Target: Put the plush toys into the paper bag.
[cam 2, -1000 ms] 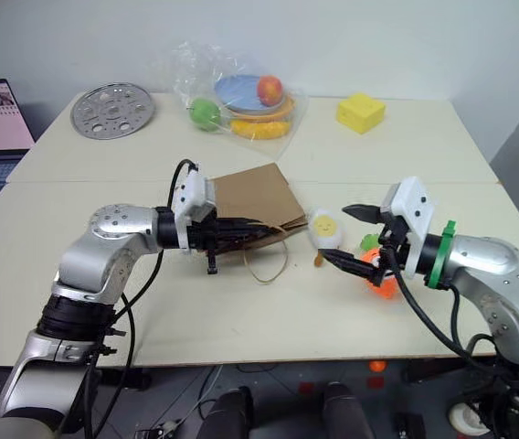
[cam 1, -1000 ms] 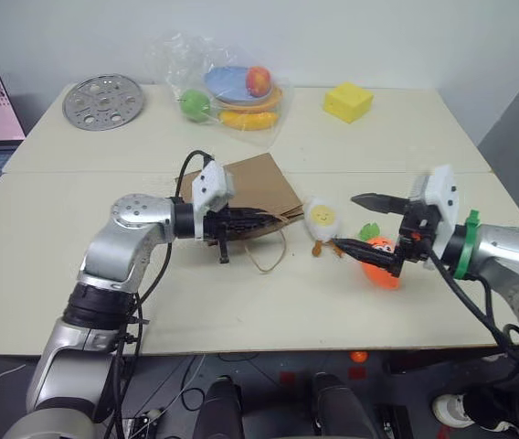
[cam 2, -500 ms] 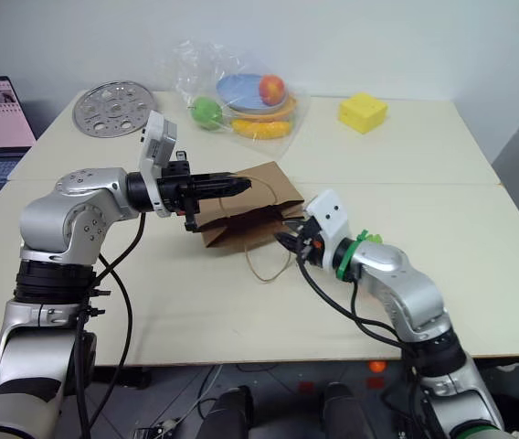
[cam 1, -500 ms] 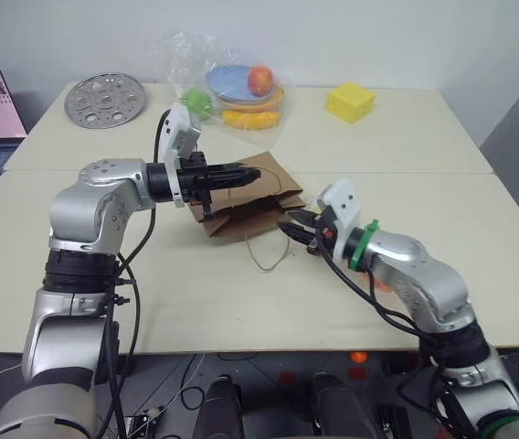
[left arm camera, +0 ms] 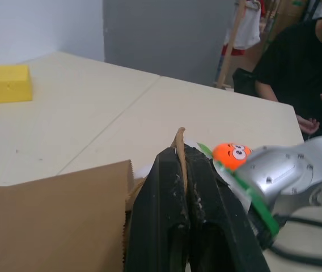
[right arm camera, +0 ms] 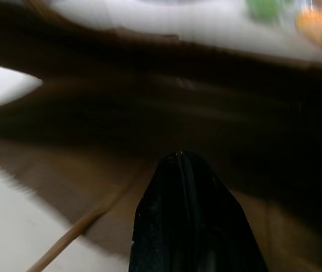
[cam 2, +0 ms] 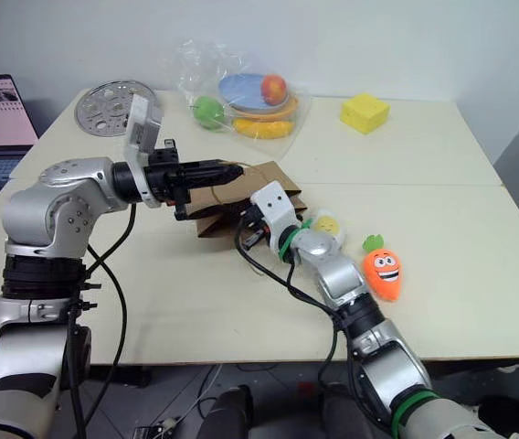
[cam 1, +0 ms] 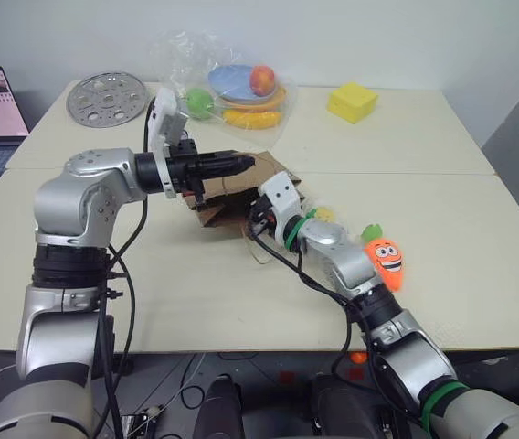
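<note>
My left pincer (cam 1: 241,165) is pressed fully together on one twisted-paper handle (left arm camera: 179,137) of the paper bag (cam 2: 227,197), lifting that edge so the mouth gapes toward the toys. My right pincer (right arm camera: 186,170) is also closed, its tip at the bag's mouth; whether it has the other handle or the paper lip I cannot tell, since the dark interior swallows everything there.

The bag is thin kraft paper: light, creasing easily, and apt to slide across the desk (cam 1: 460,197) if pushed, so I judge the handles and the stiffer folded rim to be the right places to hold it. The toys lie on the desk just beside the bag's mouth. The orange carrot (cam 1: 386,261) lies farther from the bag than the white egg figure (cam 2: 326,224), which is mostly hidden behind my right forearm. Both look soft, light and squashy; I would pinch the carrot across its middle rather than by its green leaves, and the egg across its body, not its feet.

The lower loop of handle trailing from the bag is half covered by my arm.
</note>
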Controlling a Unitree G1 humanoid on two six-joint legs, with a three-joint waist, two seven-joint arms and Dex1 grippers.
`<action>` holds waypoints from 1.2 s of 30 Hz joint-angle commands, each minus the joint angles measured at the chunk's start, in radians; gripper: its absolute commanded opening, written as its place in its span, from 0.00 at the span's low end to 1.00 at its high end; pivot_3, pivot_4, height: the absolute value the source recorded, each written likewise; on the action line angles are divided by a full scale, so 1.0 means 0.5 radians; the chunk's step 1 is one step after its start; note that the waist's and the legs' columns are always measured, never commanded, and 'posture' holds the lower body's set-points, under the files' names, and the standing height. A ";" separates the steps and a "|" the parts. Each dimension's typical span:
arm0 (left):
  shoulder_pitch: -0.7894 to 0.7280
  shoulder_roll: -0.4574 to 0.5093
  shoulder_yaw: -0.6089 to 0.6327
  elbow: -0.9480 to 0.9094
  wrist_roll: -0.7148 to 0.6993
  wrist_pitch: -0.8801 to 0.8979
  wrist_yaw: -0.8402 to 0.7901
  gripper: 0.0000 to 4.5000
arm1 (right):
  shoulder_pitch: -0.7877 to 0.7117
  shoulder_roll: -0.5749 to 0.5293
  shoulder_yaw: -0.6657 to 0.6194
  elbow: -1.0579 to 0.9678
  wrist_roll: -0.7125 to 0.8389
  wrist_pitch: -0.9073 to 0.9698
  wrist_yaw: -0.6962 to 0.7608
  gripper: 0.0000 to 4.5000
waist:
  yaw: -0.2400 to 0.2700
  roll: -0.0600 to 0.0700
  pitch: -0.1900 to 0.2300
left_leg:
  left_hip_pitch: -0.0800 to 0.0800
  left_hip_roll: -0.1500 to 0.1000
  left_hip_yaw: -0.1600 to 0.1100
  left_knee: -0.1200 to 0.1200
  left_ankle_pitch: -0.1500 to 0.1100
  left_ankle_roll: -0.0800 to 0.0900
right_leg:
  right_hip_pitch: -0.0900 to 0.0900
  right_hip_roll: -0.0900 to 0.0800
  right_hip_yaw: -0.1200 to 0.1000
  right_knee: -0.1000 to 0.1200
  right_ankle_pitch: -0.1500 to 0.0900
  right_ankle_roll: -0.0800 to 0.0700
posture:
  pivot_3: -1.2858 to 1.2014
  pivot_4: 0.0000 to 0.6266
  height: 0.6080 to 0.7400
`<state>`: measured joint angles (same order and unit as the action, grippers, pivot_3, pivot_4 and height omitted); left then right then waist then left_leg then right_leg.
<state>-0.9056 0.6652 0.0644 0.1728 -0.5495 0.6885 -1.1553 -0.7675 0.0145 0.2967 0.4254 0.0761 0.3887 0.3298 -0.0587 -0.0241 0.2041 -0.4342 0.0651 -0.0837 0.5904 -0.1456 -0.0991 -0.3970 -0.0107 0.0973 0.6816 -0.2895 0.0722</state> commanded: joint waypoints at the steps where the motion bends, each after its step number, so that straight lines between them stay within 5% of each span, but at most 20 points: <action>1: -0.155 0.071 0.146 0.096 -0.030 -0.040 0.031 0.00 | -0.053 0.048 -0.053 0.067 -0.050 -0.023 -0.063 0.01 | -0.002 0.000 0.000 | 0.000 0.000 0.000 0.000 0.000 0.000 | -0.001 0.000 0.000 0.000 0.000 0.000 | 0.52 0.24 1.00; 10: -0.669 0.045 0.358 0.732 0.056 -0.418 0.329 0.00 | 0.071 0.050 -0.021 -0.015 -0.102 0.075 -0.023 0.01 | -0.001 -0.002 0.001 | -0.004 0.000 -0.001 -0.003 0.000 0.000 | -0.007 0.000 -0.001 0.001 0.000 0.001 | 0.52 0.24 1.00; 17: -0.827 -0.010 0.429 0.836 0.030 -0.559 0.301 0.00 | 0.094 0.064 -0.061 -0.078 -0.128 0.171 -0.064 0.01 | -0.003 -0.002 0.001 | -0.006 0.000 0.000 -0.005 0.000 0.000 | -0.013 0.000 0.000 0.005 0.001 0.002 | 0.52 0.24 1.00; 32: -0.355 -0.061 0.301 0.391 0.033 -0.388 0.219 0.00 | 0.109 0.132 -0.157 -0.398 0.017 0.219 0.036 0.01 | -0.015 -0.003 0.001 | -0.008 0.000 0.000 -0.004 0.000 -0.001 | -0.017 0.000 0.000 0.014 0.001 0.001 | 0.52 0.24 1.00; 36: -0.285 -0.022 0.288 0.347 0.008 -0.306 0.128 0.00 | 0.136 0.036 -0.202 -0.860 0.164 0.443 0.181 0.21 | -0.015 -0.002 0.001 | -0.008 0.000 0.000 -0.003 0.000 -0.001 | -0.016 0.000 0.000 0.015 0.001 0.001 | 0.52 0.24 1.00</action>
<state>-1.0453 0.6358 0.2001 0.3818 -0.5250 0.5262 -1.0746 -0.6862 0.0434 0.2177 0.1291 0.1127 0.5718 0.3907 -0.0662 -0.0253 0.2045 -0.4383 0.0650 -0.0839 0.5888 -0.1454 -0.0994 -0.4052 -0.0107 0.0973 0.6891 -0.2889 0.0730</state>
